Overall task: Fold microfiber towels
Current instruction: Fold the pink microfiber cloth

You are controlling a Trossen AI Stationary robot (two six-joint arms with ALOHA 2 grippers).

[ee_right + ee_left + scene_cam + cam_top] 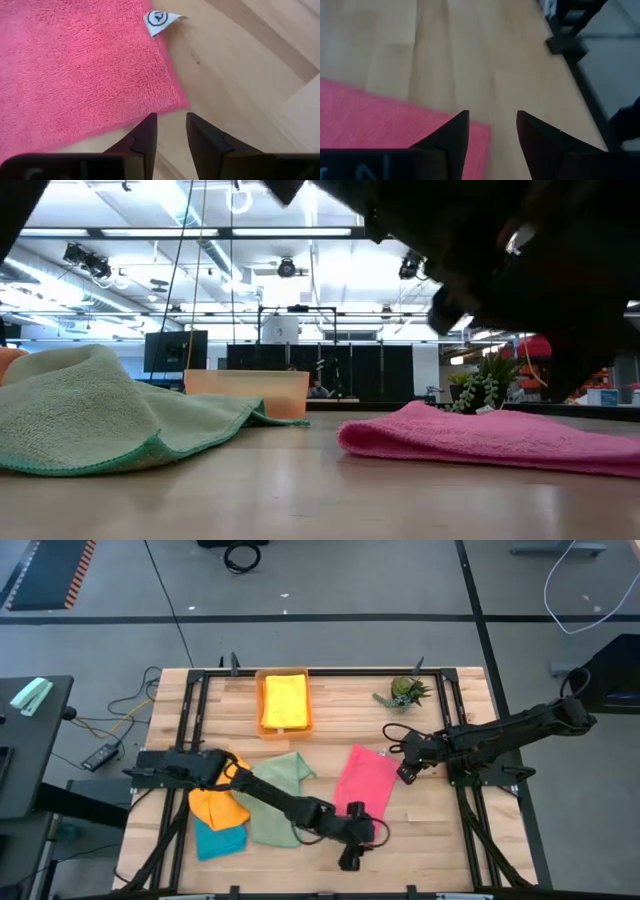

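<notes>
A pink towel [365,780] lies folded and flat on the wooden table, right of centre. My right gripper [171,126] hangs open just off one of its corners [172,102], at the towel's right side [404,772]; a white tag [160,20] sticks out of the towel's edge. My left gripper [492,127] reaches across from the left and stands open at the towel's near end [372,832], one finger above the pink corner [470,130]. A sage green towel [275,795], an orange one [218,805] and a teal one [220,838] lie crumpled at the near left.
An orange tray [262,705] at the far middle holds a folded yellow towel [284,700]. A small green plant [405,692] stands at the far right. Black frame rails [470,810] run along the table's sides. Bare wood lies near the front edge, right of the pink towel.
</notes>
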